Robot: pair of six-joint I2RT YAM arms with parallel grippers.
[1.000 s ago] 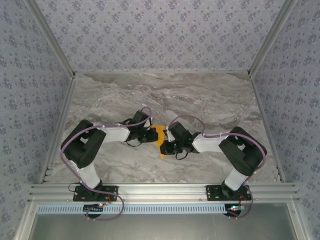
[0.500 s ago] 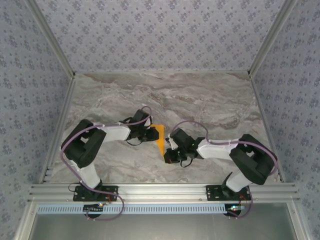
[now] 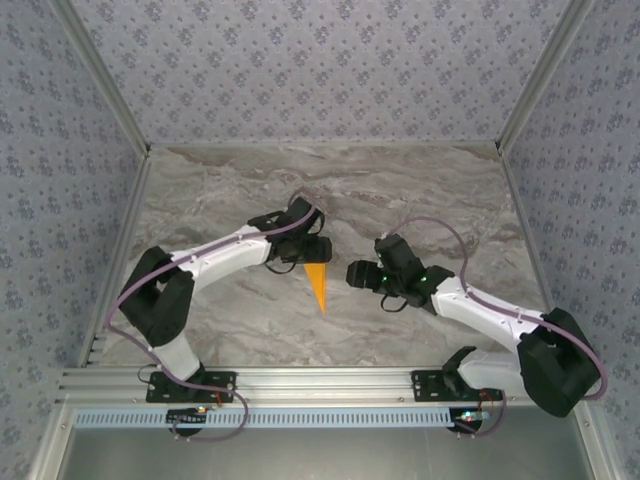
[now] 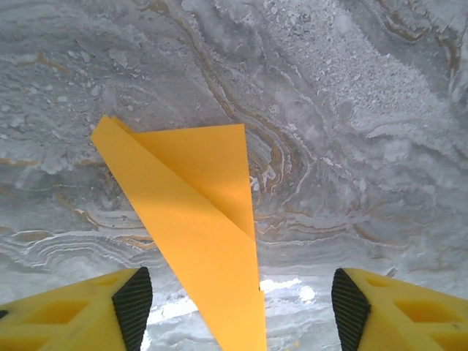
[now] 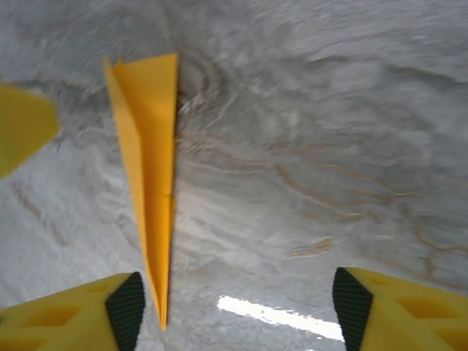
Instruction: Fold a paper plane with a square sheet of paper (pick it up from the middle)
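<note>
The square sheet of paper is folded into a narrow orange paper plane (image 3: 318,284) that lies flat on the marble table with its point toward the near edge. My left gripper (image 3: 311,251) hovers just over the wide back end, open, and touches nothing. In the left wrist view the paper plane (image 4: 197,219) runs between the spread pads (image 4: 133,307), apart from both. My right gripper (image 3: 353,272) stands open to the right of it. In the right wrist view the paper plane (image 5: 150,197) lies left of centre, its tip near the left pad (image 5: 126,311).
The marble table (image 3: 420,200) has bare room behind and on both sides of the arms. Patterned walls enclose it on three sides, and a metal rail (image 3: 330,380) runs along the near edge. A yellow finger of the left gripper (image 5: 22,124) shows in the right wrist view.
Both grippers went from shut to open and let go of the paper. The right arm drew back to the right, the left gripper shifted farther back, and the plane now lies free.
</note>
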